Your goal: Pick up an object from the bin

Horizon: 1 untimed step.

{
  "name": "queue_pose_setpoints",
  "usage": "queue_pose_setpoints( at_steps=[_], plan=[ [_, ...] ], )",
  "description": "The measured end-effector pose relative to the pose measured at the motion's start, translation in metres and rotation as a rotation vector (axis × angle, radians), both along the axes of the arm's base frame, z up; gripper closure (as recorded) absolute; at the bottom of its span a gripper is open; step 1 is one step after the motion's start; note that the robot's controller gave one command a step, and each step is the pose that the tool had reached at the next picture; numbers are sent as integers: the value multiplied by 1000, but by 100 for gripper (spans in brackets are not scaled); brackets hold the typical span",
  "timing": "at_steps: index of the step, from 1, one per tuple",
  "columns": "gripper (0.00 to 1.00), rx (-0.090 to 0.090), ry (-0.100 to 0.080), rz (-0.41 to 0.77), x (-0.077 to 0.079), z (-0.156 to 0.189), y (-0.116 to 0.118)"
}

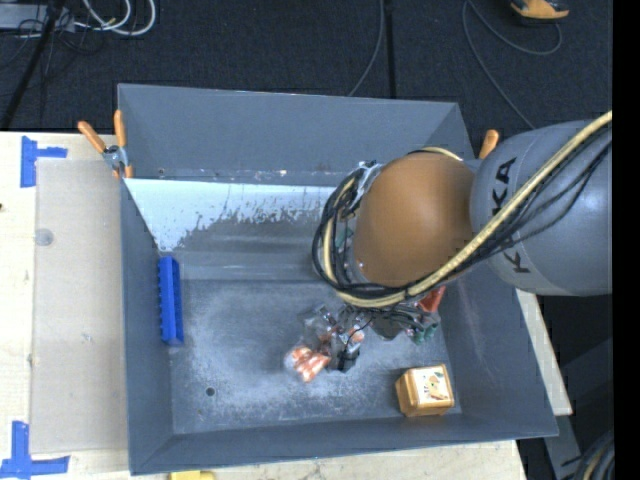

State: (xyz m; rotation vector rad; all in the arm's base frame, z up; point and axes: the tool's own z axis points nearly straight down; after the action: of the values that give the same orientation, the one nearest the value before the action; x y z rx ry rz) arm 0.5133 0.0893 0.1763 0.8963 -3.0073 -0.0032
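Observation:
My gripper (345, 346) hangs low over the middle of the bin floor, mostly covered from above by the arm's orange dome. Right at its lower left tip lies a small crumpled thing (306, 362), orange-pink with shiny clear parts; I cannot tell whether it is touching the gripper or held by it. A small yellow-brown box (425, 390) with a pale picture on top sits on the floor to the lower right of the gripper, apart from it.
A long blue toothed bar (170, 300) lies along the bin's left wall, far from the gripper. A small red and green bit (429, 324) shows under the dome's right edge. The arm fills the bin's right side.

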Motion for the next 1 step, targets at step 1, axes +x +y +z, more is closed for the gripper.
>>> queue_pose_setpoints(
  at_steps=[1],
  plan=[
    [100, 0, 0, -1, 0, 0, 0]
  ],
)
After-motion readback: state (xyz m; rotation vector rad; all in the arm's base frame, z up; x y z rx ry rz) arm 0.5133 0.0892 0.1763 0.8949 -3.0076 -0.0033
